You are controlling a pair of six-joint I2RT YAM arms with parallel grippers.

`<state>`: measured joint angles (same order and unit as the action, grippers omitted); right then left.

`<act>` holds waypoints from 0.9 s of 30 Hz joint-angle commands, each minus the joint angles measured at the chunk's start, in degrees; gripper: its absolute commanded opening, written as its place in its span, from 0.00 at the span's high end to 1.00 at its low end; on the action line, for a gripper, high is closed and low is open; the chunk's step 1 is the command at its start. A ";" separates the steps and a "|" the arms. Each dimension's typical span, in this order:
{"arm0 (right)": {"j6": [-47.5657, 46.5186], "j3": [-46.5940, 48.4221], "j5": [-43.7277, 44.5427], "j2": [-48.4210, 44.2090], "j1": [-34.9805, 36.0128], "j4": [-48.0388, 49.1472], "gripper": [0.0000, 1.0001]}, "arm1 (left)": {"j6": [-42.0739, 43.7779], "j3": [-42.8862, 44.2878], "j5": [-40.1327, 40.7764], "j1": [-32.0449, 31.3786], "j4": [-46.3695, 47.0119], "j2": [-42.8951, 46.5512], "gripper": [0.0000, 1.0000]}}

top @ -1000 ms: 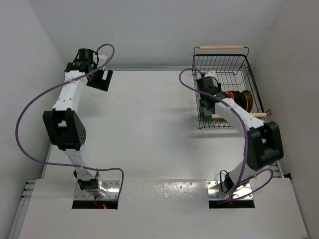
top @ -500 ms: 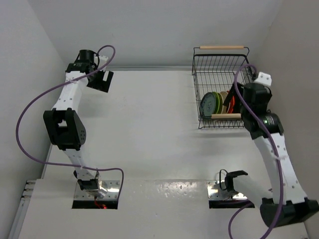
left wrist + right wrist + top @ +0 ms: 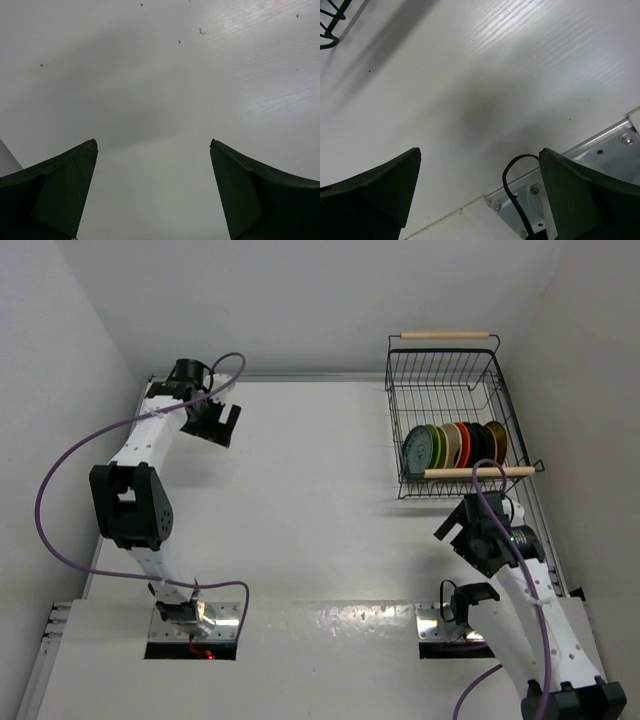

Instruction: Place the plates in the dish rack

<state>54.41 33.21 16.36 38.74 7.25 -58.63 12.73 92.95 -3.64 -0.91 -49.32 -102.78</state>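
The dish rack [image 3: 440,355], a black wire basket with two wooden bar handles, stands at the far right of the table. Several plates [image 3: 455,447] stand on edge in a row at its near end: teal patterned, lime green, beige, orange, black and brown-gold ones show. My right gripper [image 3: 456,530] is open and empty, low over the table just in front of the rack; a corner of the rack [image 3: 329,20] shows in the right wrist view. My left gripper [image 3: 218,425] is open and empty at the far left, over bare table.
White walls close the table on the left, back and right. The arm bases and metal mounting plates [image 3: 462,622] sit at the near edge. A black cable [image 3: 512,190] loops by the right base plate.
My right arm has drawn back from the rack toward its base and come down low in front of it. My left gripper has moved slightly right and turned.
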 commanded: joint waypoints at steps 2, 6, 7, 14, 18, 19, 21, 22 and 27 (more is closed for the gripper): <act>4.91 0.45 -0.37 -2.35 -0.21 -3.06 0.00 | -0.95 -5.56 -2.07 -0.76 1.95 6.45 0.00; 3.68 0.80 1.39 -4.46 -0.21 -3.42 0.00 | -0.95 -9.71 -2.60 -0.76 3.35 8.92 0.00; 3.16 0.80 1.74 -4.99 -0.21 -3.68 0.00 | -0.43 -10.24 -2.60 -0.76 3.35 9.61 0.00; 2.80 0.63 2.45 -8.33 -0.30 -3.60 0.00 | 0.19 -12.97 -3.83 -0.76 3.35 13.13 0.00; 3.15 -0.16 2.45 -10.00 -0.21 -3.33 0.00 | 0.19 -14.63 -5.24 -0.76 3.35 13.66 0.00; 3.16 -0.25 2.54 -9.83 -0.39 -3.16 0.00 | 0.19 -14.64 -5.93 -0.76 3.35 13.66 0.00; 3.51 -0.16 2.54 -9.65 -0.21 -3.51 0.00 | 0.19 -14.64 -5.94 -0.76 3.35 13.66 0.00; 3.51 -0.16 2.71 -9.56 -0.13 -3.59 0.00 | 0.19 -14.64 -5.94 -0.76 3.35 14.18 0.00; 3.77 0.10 2.71 -9.39 -0.13 -4.30 0.00 | 0.19 -15.16 -6.47 -0.76 3.35 14.19 0.00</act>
<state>57.21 33.19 18.00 29.17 7.25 -62.72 12.84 78.15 -8.64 -1.17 -46.98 -91.26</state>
